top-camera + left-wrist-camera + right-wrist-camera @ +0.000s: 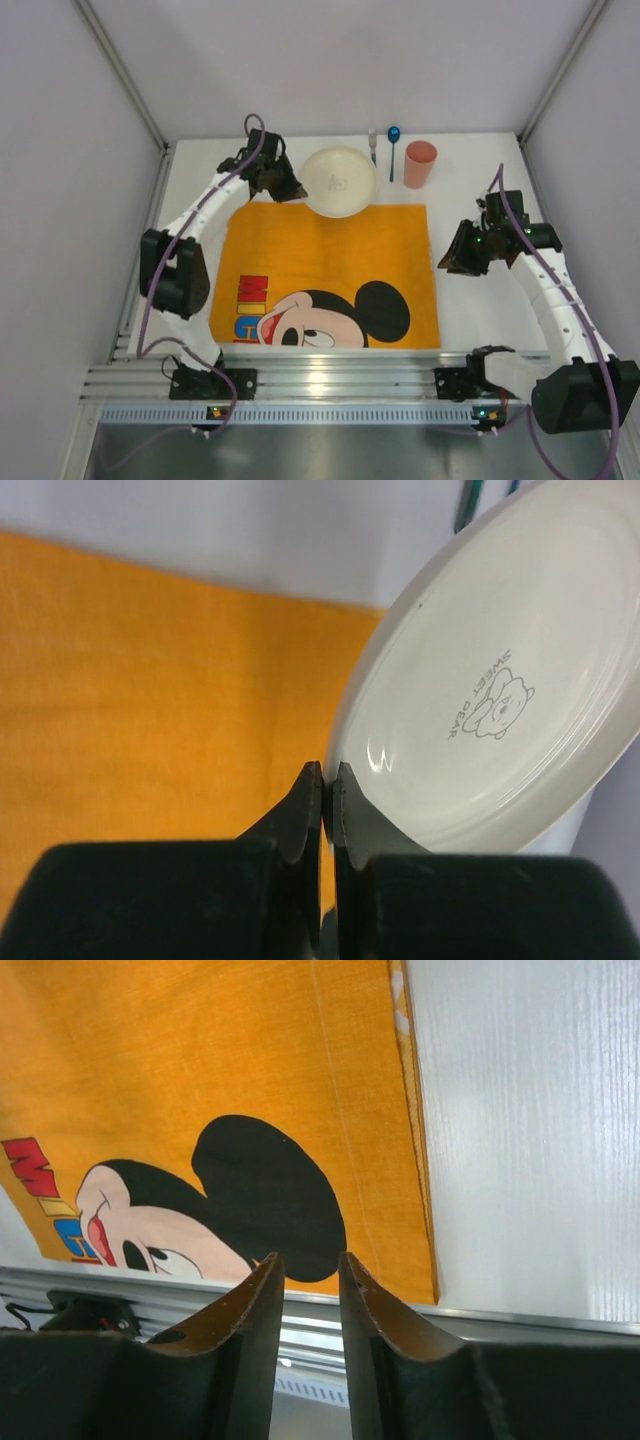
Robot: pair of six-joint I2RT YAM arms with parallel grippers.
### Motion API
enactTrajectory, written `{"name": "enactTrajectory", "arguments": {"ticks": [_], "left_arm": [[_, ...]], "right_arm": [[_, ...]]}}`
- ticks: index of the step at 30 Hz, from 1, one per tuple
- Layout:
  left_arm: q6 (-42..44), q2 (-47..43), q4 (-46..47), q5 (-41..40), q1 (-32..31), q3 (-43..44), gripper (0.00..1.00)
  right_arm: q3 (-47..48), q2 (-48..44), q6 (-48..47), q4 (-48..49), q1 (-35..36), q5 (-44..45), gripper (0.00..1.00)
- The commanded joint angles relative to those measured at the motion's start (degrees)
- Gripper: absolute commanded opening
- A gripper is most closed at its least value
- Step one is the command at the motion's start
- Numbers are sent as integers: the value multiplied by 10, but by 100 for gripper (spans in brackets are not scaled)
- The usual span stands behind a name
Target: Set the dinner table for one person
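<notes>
- Though pressed finger to finger, gives a sure sign of a hold: finds the left end effector [293,190] closed at the rim of the plate [340,181], with the rim pinched.
- From the left wrist, places the plate [500,700] ahead and to the right of that end effector [322,780], rim between the fingertips.
- Puts the plate in the air, mostly over the white surface [470,310], only its near part over the far edge of the orange mat [330,260].
- Being round, offers no long axis, so leaves any point of the rim equally good for a grip.
- Judges the left arm far nearer to the plate; keeps the right end effector [450,262] well apart from it, just off the mat's right edge.
- Shows the right end effector [308,1265] narrowly parted, nothing between the fingers, mat corner and bare surface [530,1110] beyond it.
- Sets the fork [372,145], blue spoon [393,150] and pink cup [420,163] beyond and to the left of the right end effector, both utensils lying lengthwise away from the arms.
- Probably calls for carrying the plate back with the left end effector toward the arms, onto the mat's middle.
- Risks a slip if the rim is not truly clamped.
</notes>
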Motion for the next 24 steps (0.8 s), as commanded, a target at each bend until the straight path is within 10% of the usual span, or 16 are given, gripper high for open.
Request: {"name": "enactTrajectory", "arguments": {"ticks": [1, 10, 19, 24], "left_arm": [[-4, -143, 30, -2, -39, -153, 0], [-59, -391, 58, -72, -120, -502, 0], [-82, -405, 74, -139, -150, -562, 1], [-89, -376, 82, -136, -155, -568, 55]], "right_arm": [[-10, 0, -19, 38, 6, -33, 32], [-11, 1, -28, 50, 17, -49, 49], [-32, -21, -30, 43, 40, -47, 48], [-40, -33, -30, 43, 48, -46, 47]]}}
